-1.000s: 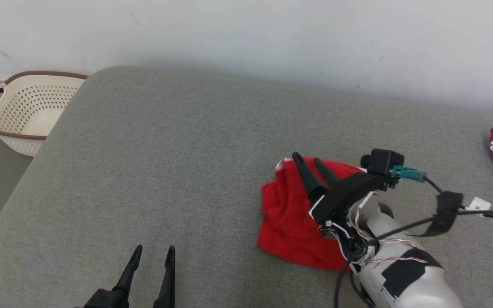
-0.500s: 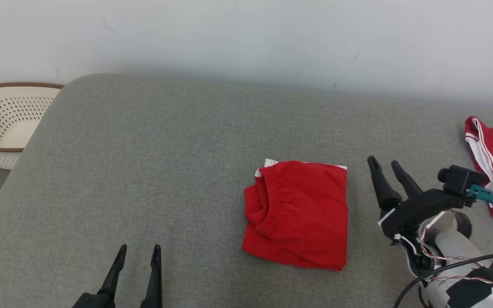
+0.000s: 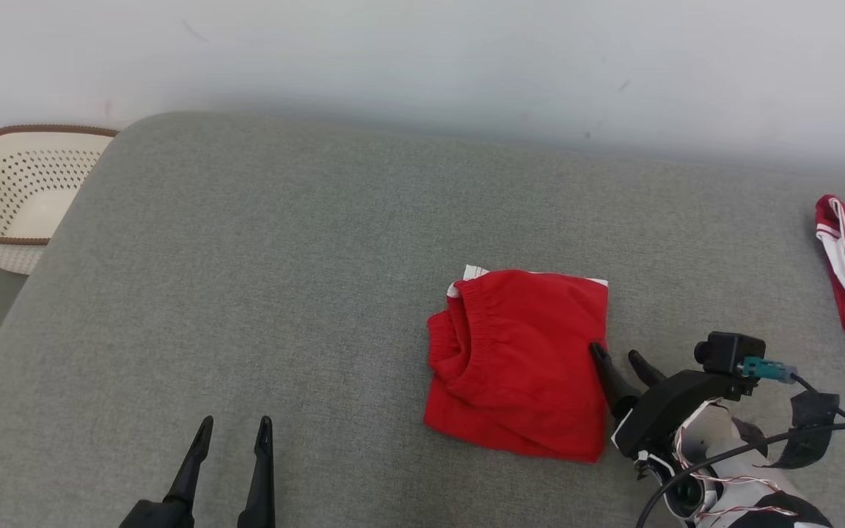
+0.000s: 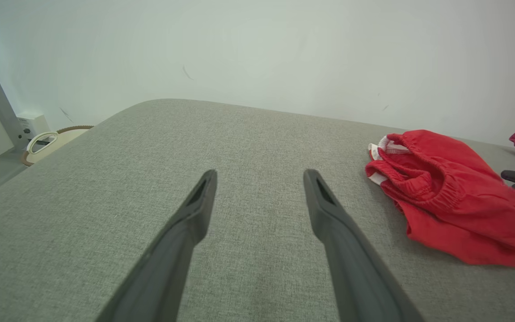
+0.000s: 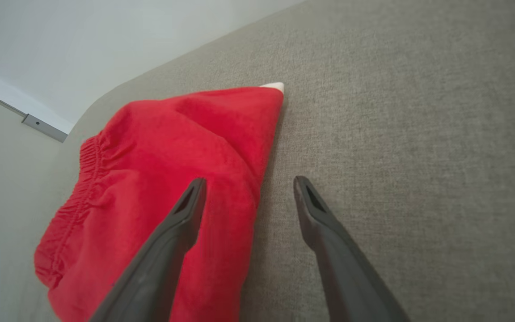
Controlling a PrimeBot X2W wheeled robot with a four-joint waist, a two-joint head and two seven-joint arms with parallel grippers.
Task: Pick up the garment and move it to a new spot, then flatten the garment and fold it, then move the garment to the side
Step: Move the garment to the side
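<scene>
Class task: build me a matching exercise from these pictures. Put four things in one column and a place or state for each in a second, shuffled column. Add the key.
Column one
1. folded shorts
2. basket
3. left claw
4. right claw

Column two
a. open, at the right edge of the folded shorts
b. off the left end of the cushion
c. red, lying on the cushion
d. open over bare cushion, lower left in the head view

Pairs: 1-c, 2-b, 3-d, 4-a
</scene>
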